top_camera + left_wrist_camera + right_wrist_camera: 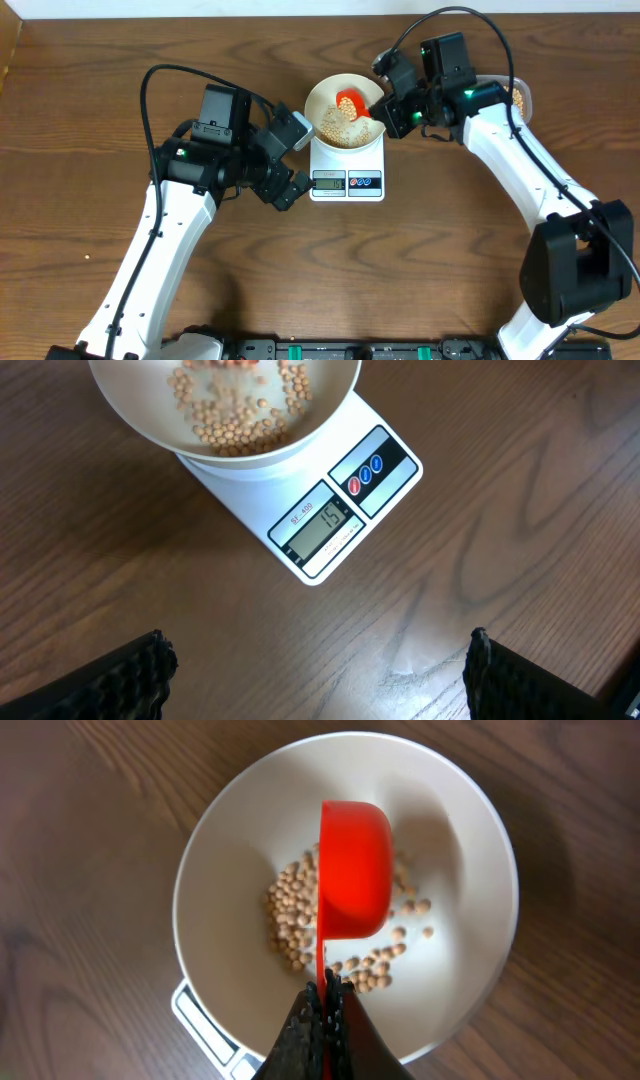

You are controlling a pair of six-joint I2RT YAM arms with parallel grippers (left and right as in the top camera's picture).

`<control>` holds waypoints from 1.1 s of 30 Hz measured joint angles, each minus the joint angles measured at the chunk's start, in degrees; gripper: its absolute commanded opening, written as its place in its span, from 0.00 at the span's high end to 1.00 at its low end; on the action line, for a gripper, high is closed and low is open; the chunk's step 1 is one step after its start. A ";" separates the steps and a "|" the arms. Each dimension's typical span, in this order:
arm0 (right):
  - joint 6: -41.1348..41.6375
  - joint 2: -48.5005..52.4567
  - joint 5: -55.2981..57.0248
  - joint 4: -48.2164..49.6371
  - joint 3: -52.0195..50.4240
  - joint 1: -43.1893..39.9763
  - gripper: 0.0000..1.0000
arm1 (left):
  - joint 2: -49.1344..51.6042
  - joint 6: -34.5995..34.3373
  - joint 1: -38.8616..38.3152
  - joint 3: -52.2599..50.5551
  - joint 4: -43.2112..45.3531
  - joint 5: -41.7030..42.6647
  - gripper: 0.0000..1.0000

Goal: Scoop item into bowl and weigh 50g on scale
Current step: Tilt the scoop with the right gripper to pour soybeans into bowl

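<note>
The white bowl (318, 95) stands on the white scale (347, 182) at the table's middle back, with tan beans (340, 125) heaped inside. My right gripper (385, 108) is shut on the thin handle of a red scoop (350, 103), which is held tipped on its side over the bowl. In the right wrist view the scoop (352, 870) shows its outer side above the beans (290, 910), and the gripper (325, 1010) pinches the handle. My left gripper (318, 675) hangs open and empty just left of the scale (340, 510), whose display shows 15.
A clear tub (520, 97) holding more beans sits at the back right, mostly hidden behind the right arm. The left arm (180, 200) reaches in from the front left, the right arm (540, 180) from the front right. Bare wood lies between them.
</note>
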 measured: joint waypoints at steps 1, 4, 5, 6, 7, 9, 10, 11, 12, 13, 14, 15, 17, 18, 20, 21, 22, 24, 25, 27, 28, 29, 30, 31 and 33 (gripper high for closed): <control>-0.37 -0.02 0.39 -0.02 0.00 0.13 0.99 | 0.00 0.00 0.00 0.00 0.00 0.00 0.06; -1.29 0.00 1.64 -0.02 0.00 0.57 0.99 | 0.00 0.00 0.00 0.00 0.00 0.00 0.06; -1.64 0.00 1.97 -0.04 0.00 0.66 0.99 | 0.00 0.00 0.00 0.00 0.00 0.00 0.06; -2.10 0.00 2.54 -0.02 0.00 0.87 0.99 | 0.00 0.00 0.00 0.00 0.00 0.02 0.06; -2.36 0.00 3.10 -0.04 0.00 1.07 0.99 | 0.00 0.00 0.00 0.00 0.00 0.00 0.06; -2.84 -0.02 4.20 -0.02 0.00 1.62 0.99 | 0.00 0.00 0.00 0.00 0.00 0.00 0.06; -3.15 0.00 4.74 -0.04 0.00 1.92 0.99 | 0.00 0.00 0.00 0.00 0.00 0.00 0.06; -3.52 -0.02 5.46 -0.02 0.00 2.32 0.99 | 0.00 0.00 0.00 0.00 0.00 0.00 0.06; -3.89 -0.02 6.21 -0.02 0.00 2.69 0.99 | 0.00 0.00 0.00 0.00 0.00 0.00 0.06; -4.24 -0.02 7.04 -0.04 0.00 3.02 0.99 | 0.00 0.00 0.00 0.00 0.00 0.00 0.06; -4.74 -0.02 8.15 -0.02 0.00 3.28 0.99 | 0.00 0.00 0.00 0.00 0.00 0.00 0.06; -5.16 -0.02 9.11 -0.02 0.00 3.67 0.99 | 0.00 0.00 0.00 0.00 0.00 0.00 0.06; -6.03 -0.02 11.41 0.02 0.00 4.31 0.99 | 0.00 0.00 0.00 0.00 0.00 0.00 0.06; -6.64 -0.02 12.76 0.02 0.00 4.70 0.99 | 0.00 0.00 0.00 0.00 0.00 0.00 0.06; -7.76 -0.04 15.72 0.07 0.00 5.57 0.99 | 0.00 0.00 0.00 0.00 0.00 0.00 0.06; -8.22 -0.04 17.18 0.13 0.00 6.03 0.99 | 0.00 0.00 0.00 0.00 0.00 0.00 0.06; -8.70 -0.07 18.69 0.28 0.00 6.54 0.99 | 0.00 0.00 0.00 0.00 0.00 0.00 0.06; -9.53 -0.26 21.27 0.61 0.00 7.52 0.99 | 0.00 0.00 0.00 0.00 0.00 0.00 0.06; -9.86 -0.46 22.36 0.83 0.00 7.98 0.99 | 0.00 0.00 0.00 0.00 0.00 0.00 0.06; -10.29 -0.92 23.87 1.42 0.00 8.66 0.99 | 0.00 0.00 0.00 0.00 0.00 0.00 0.05; -10.54 -1.22 24.57 1.77 0.00 9.03 0.99 | 0.00 0.00 0.00 0.00 0.00 0.00 0.06; -10.69 -1.49 25.11 2.16 0.00 9.20 0.99 | 0.00 0.00 0.00 0.00 0.00 0.00 0.06; -10.84 -1.79 25.66 2.51 0.00 9.46 0.99 | 0.00 0.00 0.00 0.00 0.00 0.00 0.06; -10.93 -1.95 26.08 2.73 0.00 9.77 0.99 | 0.00 0.00 0.00 0.00 0.00 0.00 0.06; -11.10 -2.10 26.69 3.08 0.00 10.03 0.99 | 0.00 0.00 0.00 0.00 0.00 0.00 0.06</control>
